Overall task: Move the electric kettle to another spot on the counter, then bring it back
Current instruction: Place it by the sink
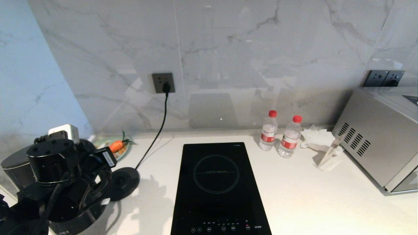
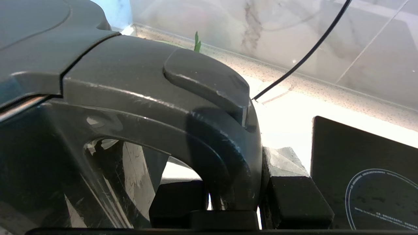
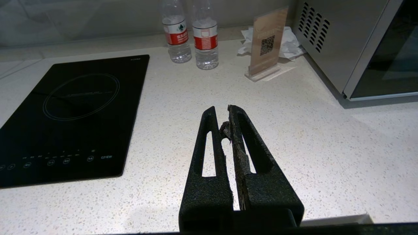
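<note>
Kettle (image 2: 137, 107) gripped by handle in left tool (image 2: 235, 195), off base (image 1: 124, 182), at counter (image 1: 310, 195) left edge. Whether set down: not told. Return judged pending. Right tool (image 3: 225, 130) closed, empty, parked.

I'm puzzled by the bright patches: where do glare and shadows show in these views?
Head view: the marble wall mirrors the hob and bottles; the left arm shadows the counter beside the power base. Left wrist view: the counter behind the electric kettle glares white. Right wrist view: even light, shadow along the foot of the microwave.
</note>
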